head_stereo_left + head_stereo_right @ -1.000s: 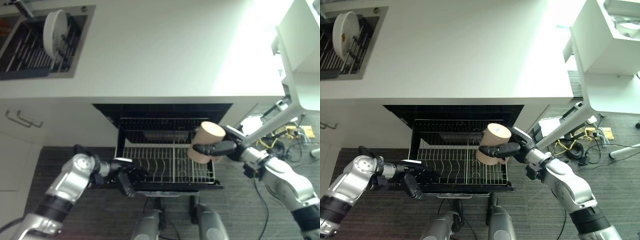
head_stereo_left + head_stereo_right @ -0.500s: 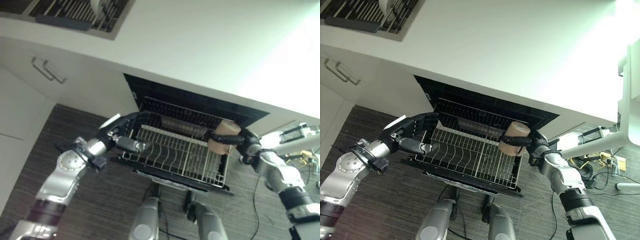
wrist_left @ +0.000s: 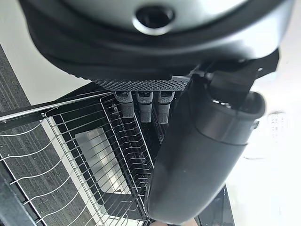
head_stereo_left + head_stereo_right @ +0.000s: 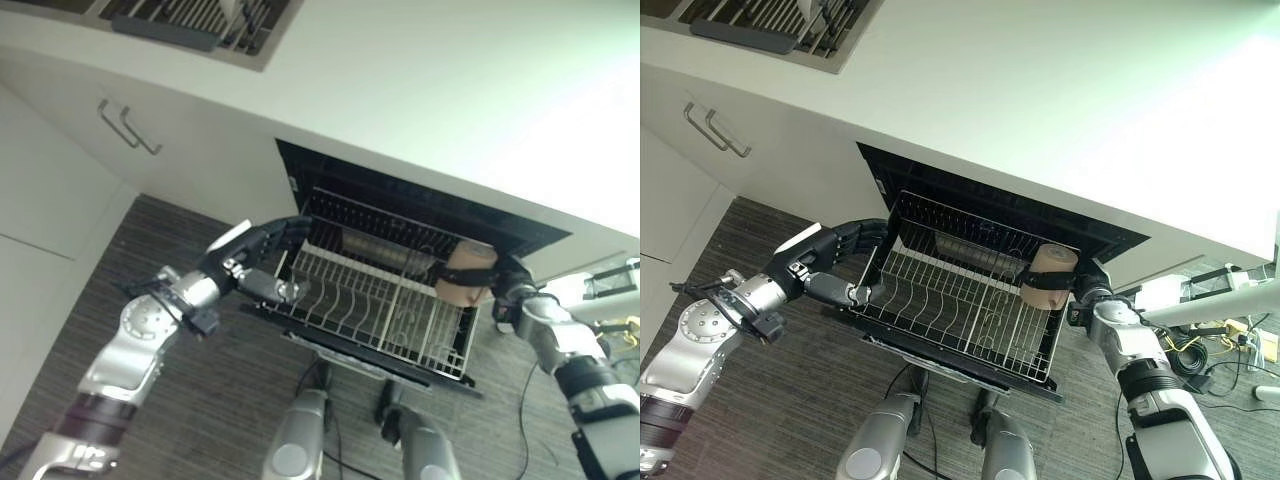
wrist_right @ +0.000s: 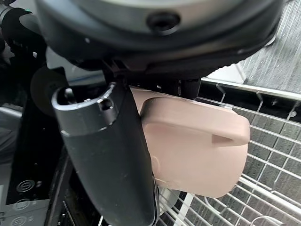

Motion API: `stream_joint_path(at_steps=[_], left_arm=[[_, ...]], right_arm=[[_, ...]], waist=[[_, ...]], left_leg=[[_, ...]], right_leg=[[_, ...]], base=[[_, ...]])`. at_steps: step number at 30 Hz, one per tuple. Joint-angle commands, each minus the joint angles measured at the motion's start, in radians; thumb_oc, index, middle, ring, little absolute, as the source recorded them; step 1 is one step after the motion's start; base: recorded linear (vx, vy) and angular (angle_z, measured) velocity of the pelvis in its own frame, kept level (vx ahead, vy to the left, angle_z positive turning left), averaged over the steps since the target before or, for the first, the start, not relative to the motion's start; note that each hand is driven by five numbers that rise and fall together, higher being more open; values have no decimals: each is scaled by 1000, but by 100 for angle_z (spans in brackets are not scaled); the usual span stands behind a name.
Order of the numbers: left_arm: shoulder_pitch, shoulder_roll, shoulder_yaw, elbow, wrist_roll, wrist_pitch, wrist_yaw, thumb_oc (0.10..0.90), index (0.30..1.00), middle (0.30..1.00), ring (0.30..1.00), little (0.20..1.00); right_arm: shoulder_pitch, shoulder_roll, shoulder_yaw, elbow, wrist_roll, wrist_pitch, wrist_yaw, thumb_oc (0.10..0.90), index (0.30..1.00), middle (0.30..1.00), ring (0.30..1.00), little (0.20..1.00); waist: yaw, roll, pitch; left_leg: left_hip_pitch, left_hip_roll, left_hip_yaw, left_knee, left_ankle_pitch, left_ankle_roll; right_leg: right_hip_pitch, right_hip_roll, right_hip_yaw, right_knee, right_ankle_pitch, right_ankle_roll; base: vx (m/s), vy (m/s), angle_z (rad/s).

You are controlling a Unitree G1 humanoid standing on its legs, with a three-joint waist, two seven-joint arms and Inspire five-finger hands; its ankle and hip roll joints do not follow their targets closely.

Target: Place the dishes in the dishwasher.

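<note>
My right robot hand (image 4: 1080, 283) grasps the stiff, likely breakable tan mug (image 4: 1048, 277) round its body, at the rack's (image 4: 940, 300) three o'clock.

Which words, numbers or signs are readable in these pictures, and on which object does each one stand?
No text can be read as words or numbers.
Dishwasher control strip: small pale round symbols beside the rack, too blurred to read.
Tan mug, held in the right hand: no print visible.
Left hand, at the rack's left edge: no marking visible.
</note>
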Motion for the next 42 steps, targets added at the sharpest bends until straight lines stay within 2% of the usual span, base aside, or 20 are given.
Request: stream_joint_path(at_steps=[1, 5, 7, 13, 14, 15, 16, 27, 31, 42], left_arm=[[-44, -4, 6, -126, -29, -119, 30, 800, 900, 900, 900, 900], [-39, -5, 7, -127, -36, -128, 42, 800, 900, 900, 900, 900], [-43, -9, 5, -127, -33, -125, 47, 800, 900, 900, 900, 900], [-36, -12, 7, -130, -37, -134, 56, 800, 900, 900, 900, 900], [-37, -12, 6, -129, -37, -135, 57, 800, 900, 900, 900, 900], [-38, -15, 4, -133, -35, -134, 60, 800, 900, 900, 900, 900], [-38, -18, 5, -138, -32, -129, 62, 800, 900, 900, 900, 900], [-21, -13, 10, -143, -37, -125, 68, 800, 900, 900, 900, 900], [1, -3, 24, -151, -42, -128, 71, 800, 900, 900, 900, 900], [68, -4, 81, -185, -35, -136, 81, 800, 900, 900, 900, 900]], right_arm=[[-72, -107, 37, -53, -41, -84, 2, 400, 300, 300, 300, 300], [-71, -103, 52, -16, -60, -80, 13, 400, 300, 300, 300, 300], [-77, -103, 66, 4, -129, -84, 2, 400, 300, 300, 300, 300], [-81, -97, 72, 41, -58, -56, 9, 400, 300, 300, 300, 300], [-81, -93, 72, 48, -66, -52, 15, 522, 484, 484, 484, 484], [-80, -90, 75, 54, -69, -52, 18, 720, 780, 780, 780, 780], [-79, -89, 79, 58, -70, -50, 21, 800, 900, 900, 900, 900], [-77, -114, 59, 43, -58, -69, 1, 800, 900, 900, 900, 900], [-59, -144, 26, -60, -82, -112, -5, 800, 900, 900, 900, 900], [57, -162, -81, -322, -163, -105, -69, 800, 900, 900, 900, 900]], waist=[[-8, 19, -85], [-11, 26, -81], [-11, 28, -79], [-14, 35, -69], [-14, 36, -68], [-14, 37, -67], [-14, 37, -68], [-21, 41, -64], [-30, 36, -60], [-57, 20, -70]], left_leg=[[-3, 86, 14, 28, -63, -97], [-1, 86, 16, 28, -63, -98], [-1, 84, 16, 28, -64, -97], [0, 82, 18, 28, -64, -96], [0, 82, 18, 28, -64, -95], [-1, 81, 18, 28, -64, -95], [-1, 81, 18, 28, -63, -96], [10, 82, 24, 28, -62, -96], [17, 85, 27, 28, -63, -94], [39, 94, 44, 28, -70, -89]], right_leg=[[7, -62, 45, 36, -57, 110], [4, -65, 44, 36, -53, 109], [2, -66, 44, 36, -52, 110], [-2, -68, 46, 36, -48, 111], [-3, -68, 47, 36, -47, 111], [-4, -68, 46, 36, -46, 111], [-5, -68, 46, 36, -46, 111], [2, -67, 48, 36, -41, 111], [5, -64, 48, 36, -38, 111], [19, -54, 62, 36, -39, 113]], base=[[-10, 36, 6], [-7, 27, 3], [0, 0, 0], [0, 0, 0], [0, 0, 0], [0, 0, 0], [0, 0, 0], [0, 0, 0], [0, 0, 0], [32, -3, -2]])
